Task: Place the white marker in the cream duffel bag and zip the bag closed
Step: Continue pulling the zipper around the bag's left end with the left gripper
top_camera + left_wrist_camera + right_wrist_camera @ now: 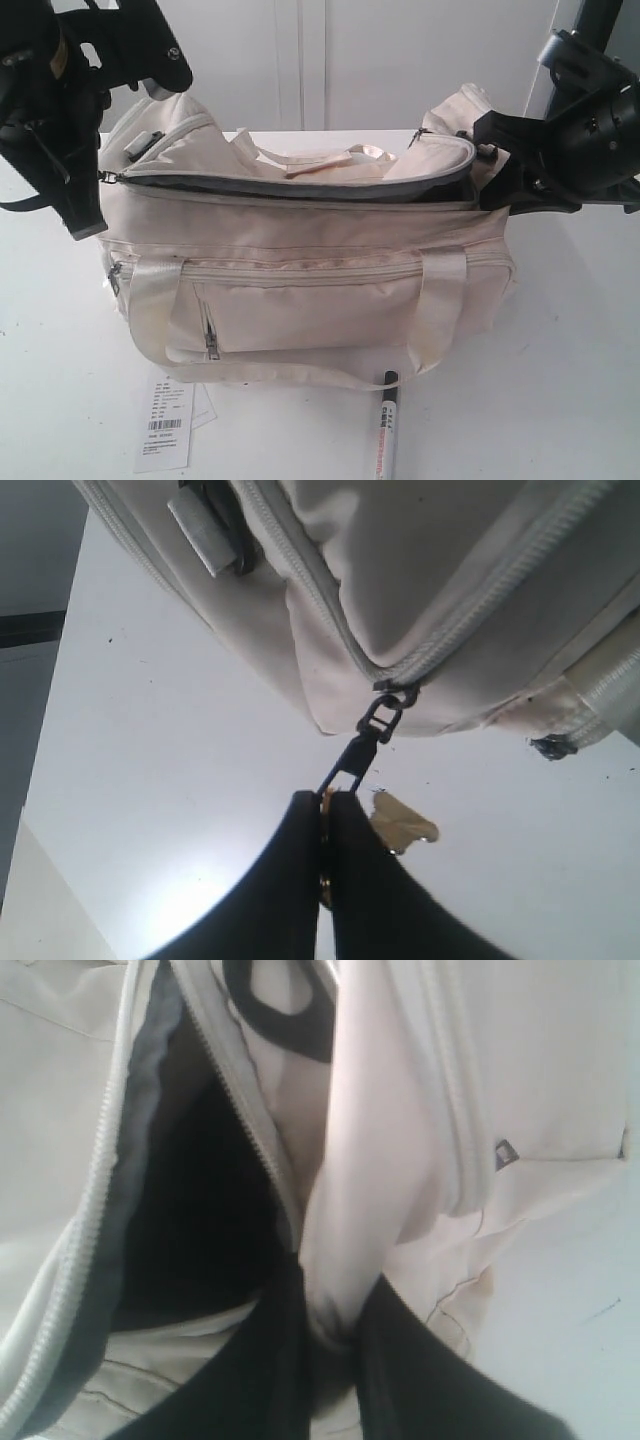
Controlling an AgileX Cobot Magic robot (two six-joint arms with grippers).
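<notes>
Left pincer: my left pincer [325,805] is pressed together on the black zip pull [360,752] at the bag's left end. The pull runs in a straight line from my fingertips to the slider at the corner seam.
Gold charm: a gold charm [403,822] shows just beside my left fingertips. I cannot tell whether it hangs or lies on the worktop.
Right pincer: my right pincer [330,1305] is clamped on a fold of cream fabric at the bag's right end, close beside the open zip track.
Bag: the bag [330,290] sits upright on the white worktop [560,400] between my two arms, with its front pocket facing the exterior camera.
Top zip: it is open along the front edge, and the flap stands slightly lifted. Under it is a dark gap with grey lining [145,1110].
Handles: one strap handle [440,310] hangs down the front, and a second strap [320,160] lies folded on top of the flap.
Marker: the marker [387,432] is outside the bag — it lies on the worktop in front, black cap towards the bag and just beside the lower strap loop. Its barrel runs away from the bag.
Paper tag: a white paper tag [168,425] lies on the worktop by the bag's front left corner, well apart from the marker.
</notes>
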